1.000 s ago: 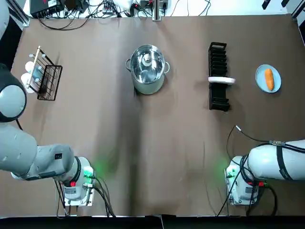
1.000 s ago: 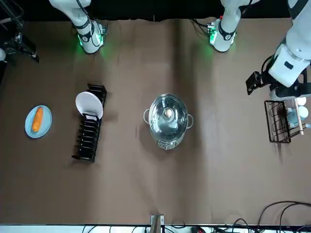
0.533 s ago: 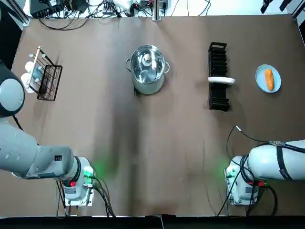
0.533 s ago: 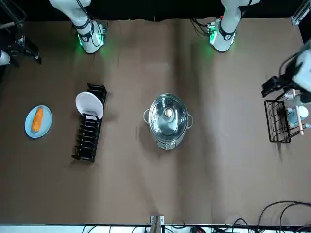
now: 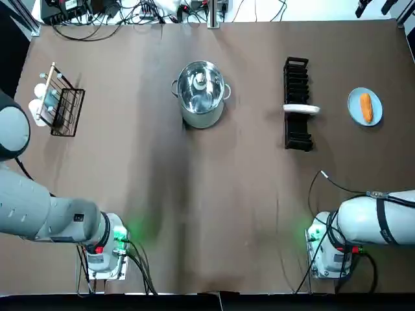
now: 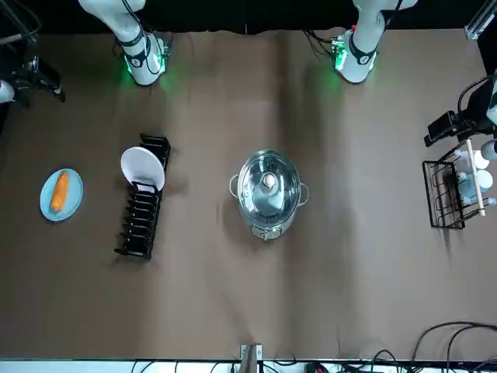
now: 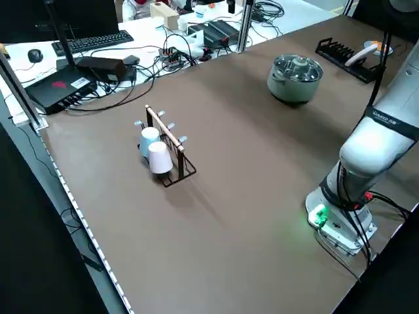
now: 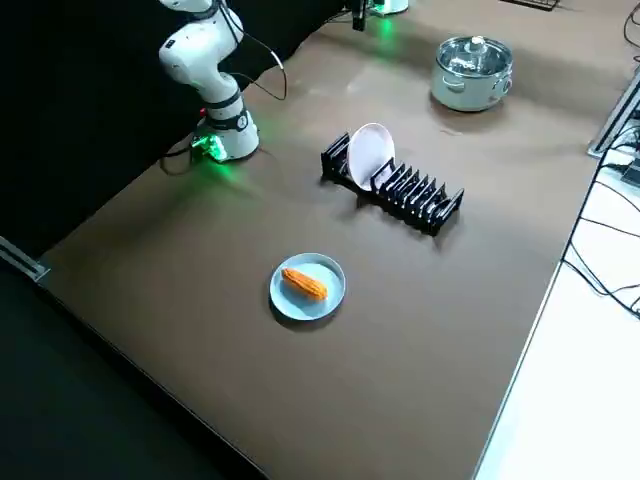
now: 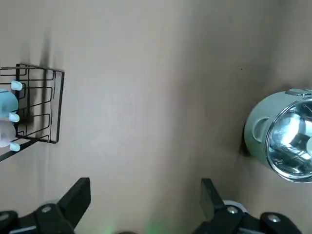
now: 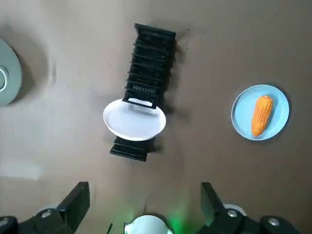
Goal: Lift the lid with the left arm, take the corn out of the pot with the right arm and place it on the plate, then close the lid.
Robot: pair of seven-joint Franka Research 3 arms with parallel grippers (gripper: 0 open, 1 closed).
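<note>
Corn (image 5: 366, 107) unmoved on plate (image 5: 355, 107); left gripper (image 9: 145, 190) apparently retreated outward.

Robot lab, keyboard (image 7: 87, 43), cables (image 7: 174, 55) (tangled)

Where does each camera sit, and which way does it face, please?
Top: overhead, looking down; left arm, right arm at bottom.
Front: across the table, facing the robot; arms at top.
Left side: raised, over cup rack toward pot; left arm near.
Right side: raised, over corn on plate; right arm far.
Left wrist: high, looking down; open left gripper.
Right wrist: high, looking down; open right gripper.
Shared: top and front show the dish rack.
</note>
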